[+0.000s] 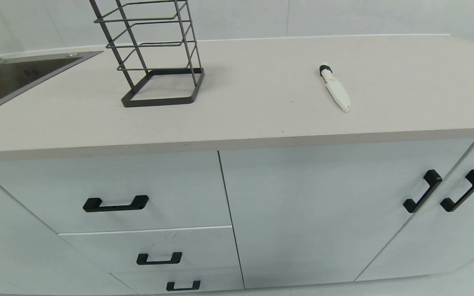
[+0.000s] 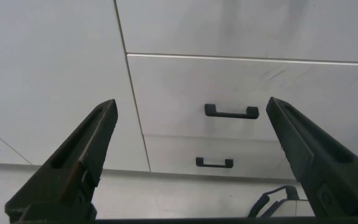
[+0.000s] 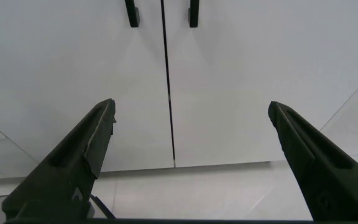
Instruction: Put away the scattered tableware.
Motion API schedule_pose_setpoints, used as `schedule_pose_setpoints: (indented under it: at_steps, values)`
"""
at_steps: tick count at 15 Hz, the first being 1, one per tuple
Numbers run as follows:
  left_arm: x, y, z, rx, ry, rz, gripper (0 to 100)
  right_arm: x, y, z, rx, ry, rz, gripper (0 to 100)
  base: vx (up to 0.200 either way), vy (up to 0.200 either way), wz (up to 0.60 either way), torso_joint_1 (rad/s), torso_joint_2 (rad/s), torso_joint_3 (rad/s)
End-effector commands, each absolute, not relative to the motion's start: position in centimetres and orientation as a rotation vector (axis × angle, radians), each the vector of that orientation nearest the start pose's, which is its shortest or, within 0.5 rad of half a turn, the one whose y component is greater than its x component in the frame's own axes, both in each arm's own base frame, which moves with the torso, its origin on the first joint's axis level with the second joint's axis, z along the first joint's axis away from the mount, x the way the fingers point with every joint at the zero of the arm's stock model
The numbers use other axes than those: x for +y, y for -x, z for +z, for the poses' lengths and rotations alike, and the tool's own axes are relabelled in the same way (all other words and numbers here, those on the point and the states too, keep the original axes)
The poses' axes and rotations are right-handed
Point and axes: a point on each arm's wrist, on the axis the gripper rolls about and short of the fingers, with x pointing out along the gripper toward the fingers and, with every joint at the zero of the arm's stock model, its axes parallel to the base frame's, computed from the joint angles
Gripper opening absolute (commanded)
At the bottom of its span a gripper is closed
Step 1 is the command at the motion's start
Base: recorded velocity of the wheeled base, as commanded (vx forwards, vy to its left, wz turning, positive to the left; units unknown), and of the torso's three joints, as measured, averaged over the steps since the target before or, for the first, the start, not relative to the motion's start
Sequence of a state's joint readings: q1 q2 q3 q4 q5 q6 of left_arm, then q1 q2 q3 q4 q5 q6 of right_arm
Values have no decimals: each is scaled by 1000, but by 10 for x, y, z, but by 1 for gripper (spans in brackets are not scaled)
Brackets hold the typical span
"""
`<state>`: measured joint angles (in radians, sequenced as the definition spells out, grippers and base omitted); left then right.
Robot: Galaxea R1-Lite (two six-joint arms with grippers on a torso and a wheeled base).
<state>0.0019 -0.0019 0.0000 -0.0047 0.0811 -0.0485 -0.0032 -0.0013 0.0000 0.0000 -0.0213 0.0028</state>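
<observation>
Down low, the left gripper [image 2: 190, 107] gapes with drawers [image 2: 241, 81] ahead, the right gripper [image 3: 191, 107] likewise before doors [image 3: 241, 81]. The knife [image 1: 335, 87] lies on the pale counter [image 1: 261, 111], on the right gripper's side, well apart from the rack [image 1: 159, 101].

Cream utensil [image 1: 335, 87] with black band; dark grey wire rack [image 1: 159, 102]; beige countertop [image 1: 261, 111].

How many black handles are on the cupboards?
5. On the left drawers: top handle, middle handle, bottom handle. On the right doors: left door handle, right door handle. More may sit lower.
</observation>
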Motion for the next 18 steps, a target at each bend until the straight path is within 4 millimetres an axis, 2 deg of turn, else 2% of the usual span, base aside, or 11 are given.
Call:
schedule_pose_setpoints:
  at_steps: [1,5,12,15,18]
  values:
    - [2,23,76,-7,49,83,100,0,23,75,0,-3,-25,100,0,0,0,178,-129,-27]
    - [2,23,76,-7,51,83,100,0,23,75,0,-5,-25,100,0,0,0,250,-140,-151]
    - [2,23,76,-7,51,84,100,0,23,75,0,-5,-25,100,0,0,0,221,-571,-200]
    - [2,23,76,-7,51,83,100,0,23,75,0,-5,-25,100,0,0,0,89,-483,-220]
    - [2,23,76,-7,51,84,100,0,23,75,0,-3,-25,100,0,0,0,370,-486,-227]
